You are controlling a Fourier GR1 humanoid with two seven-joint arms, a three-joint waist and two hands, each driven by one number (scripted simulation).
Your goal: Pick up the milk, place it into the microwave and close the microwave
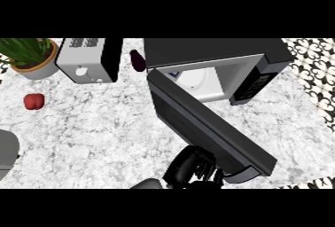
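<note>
**A:** Where is the milk?

**B:** Inside the microwave (216, 53), I think. A white shape (193, 80) with a spot of blue at its upper left stands in the open cavity. It is too small for me to be certain that it is the carton.

**A:** And the door?

**B:** The door (203, 124) is wide open. It is hinged at the cavity's left side and swings out across the desk (91, 133) towards the lower right. Its free end, with a grey handle (243, 174), lies near the bottom of the view.

**A:** Is a hand on it?

**B:** The right hand (191, 166) is at that free end, on the door's outer side, just left of the handle. It looks to be against the door, though I cannot see the contact itself. I cannot tell whether the hand is open, closed or gripping the handle, because it is one dark mass there. A bit of grey forearm shows below it at the lower edge.

**A:** What else is on the desk?

**B:** A dark purple thing (137, 60) stands just left of the microwave, between it and a toaster (86, 60). A potted plant (27, 55) sits in the far left corner. A red pepper (34, 101) lies in front of the plant, well apart from the door. A rounded grey shape (6, 153) is cut off by the left edge, and I cannot say what it is. At the right, a black-and-white patterned surface (314, 62) borders the desk.
</note>
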